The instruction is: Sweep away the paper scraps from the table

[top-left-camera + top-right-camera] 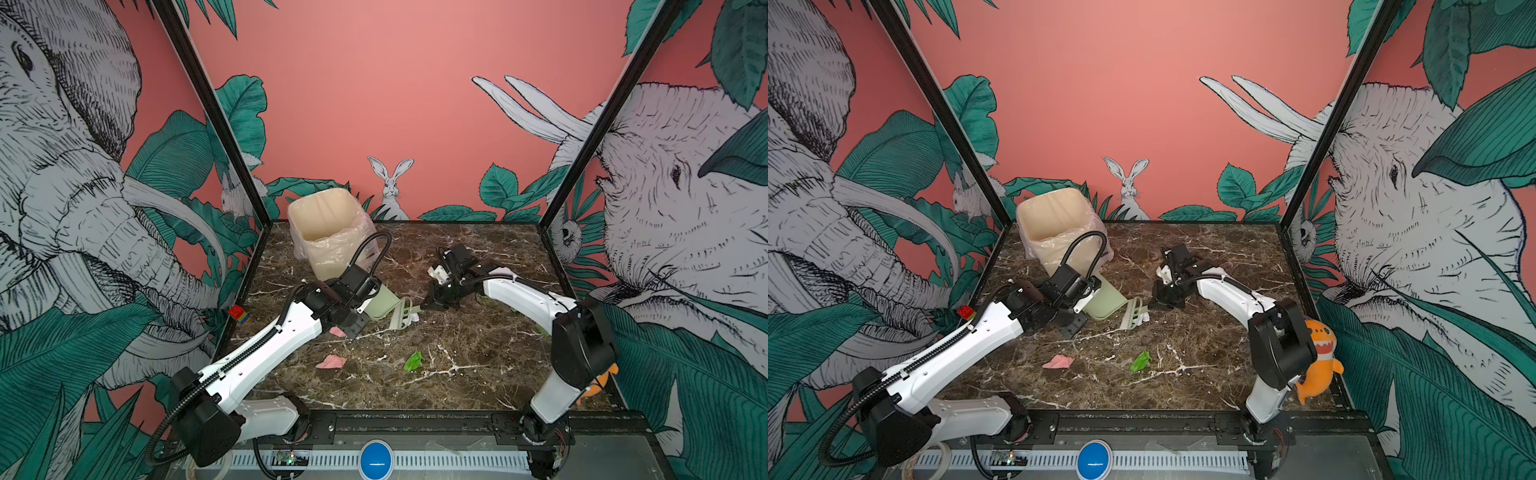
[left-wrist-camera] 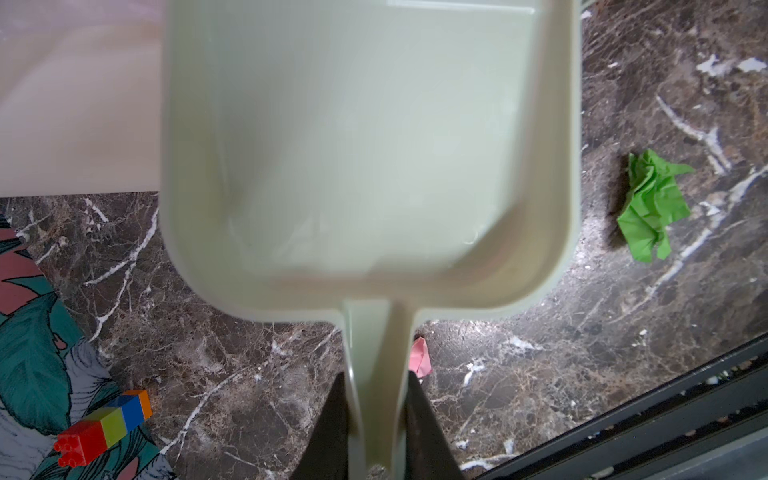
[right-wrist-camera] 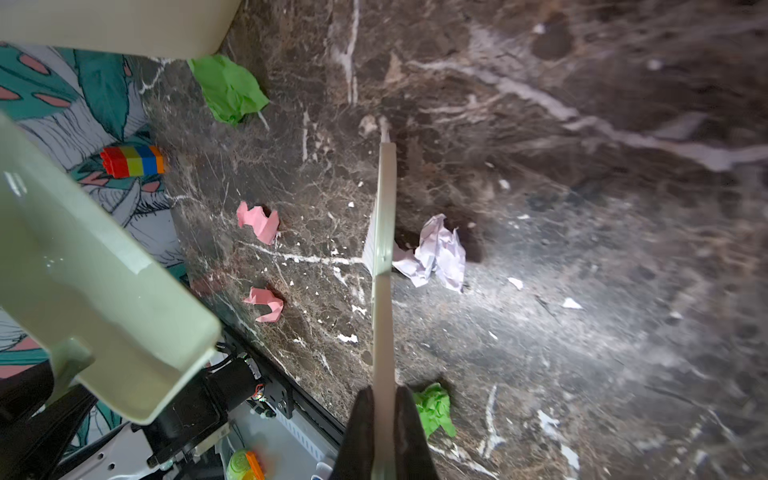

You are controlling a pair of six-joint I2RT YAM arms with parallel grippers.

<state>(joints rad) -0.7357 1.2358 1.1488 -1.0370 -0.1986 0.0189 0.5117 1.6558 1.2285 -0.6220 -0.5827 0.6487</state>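
Along the left edge of the table (image 1: pixel 478 374), toy blocks (image 1: pixel 238 314) are sitting against the wall, and a cream bin (image 1: pixel 328 262) is filling the back left corner. Just in front of the bin, the left gripper (image 2: pixel 376 386) is clamping the handle of the pale green dustpan (image 2: pixel 365 137), whose mouth is facing right toward the middle.

The paper scraps (image 3: pixel 257 220) are lying spread over the marble. One pink scrap (image 1: pixel 336 331) is lying right beside that gripper, and a second pink scrap (image 1: pixel 331 362) is lying nearer the front edge on open marble. The brush (image 1: pixel 401 316) is sitting just beside the dustpan's lip, with a white scrap (image 1: pixel 414 318) touching its side away from the pan. A green scrap (image 1: pixel 413 361) is lying front of centre with bare room all round.

The right gripper (image 3: pixel 384 395) is pinching the brush handle tight. Beyond it, the back right quarter is lying open. An orange plush (image 1: pixel 1318 365) is crowding the right front edge, partly hidden by the right arm.
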